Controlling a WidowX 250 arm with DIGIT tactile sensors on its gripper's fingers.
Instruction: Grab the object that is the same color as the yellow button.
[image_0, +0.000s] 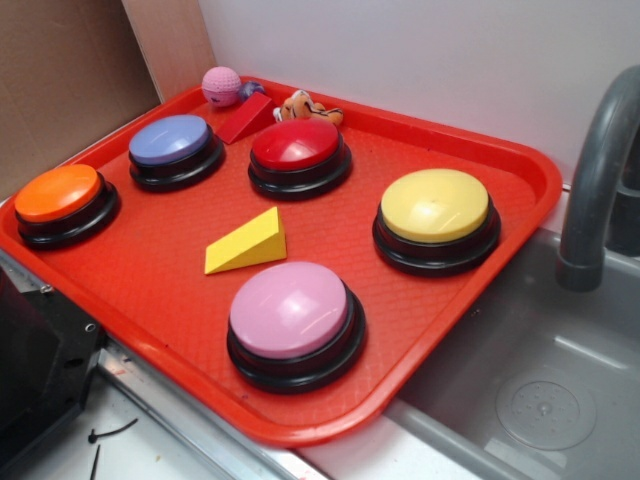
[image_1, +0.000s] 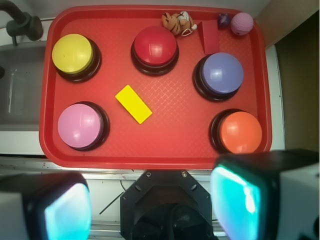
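A small yellow wedge block (image_0: 247, 242) lies in the middle of the red tray (image_0: 150, 290); in the wrist view the yellow wedge block (image_1: 133, 103) lies between the buttons. The yellow button (image_0: 436, 207) with a black base stands at the tray's right; in the wrist view the yellow button (image_1: 73, 54) is at the upper left. My gripper (image_1: 152, 205) is high above the tray's near edge, jaws wide apart and holding nothing. It does not show in the exterior view.
On the tray also stand a pink button (image_0: 291, 312), a red button (image_0: 297, 148), a blue button (image_0: 171, 142) and an orange button (image_0: 59, 196). A red wedge (image_0: 245, 118), a pink ball (image_0: 221, 85) and a toy tiger (image_0: 306, 106) lie at the back. A sink with a grey faucet (image_0: 598, 170) is at the right.
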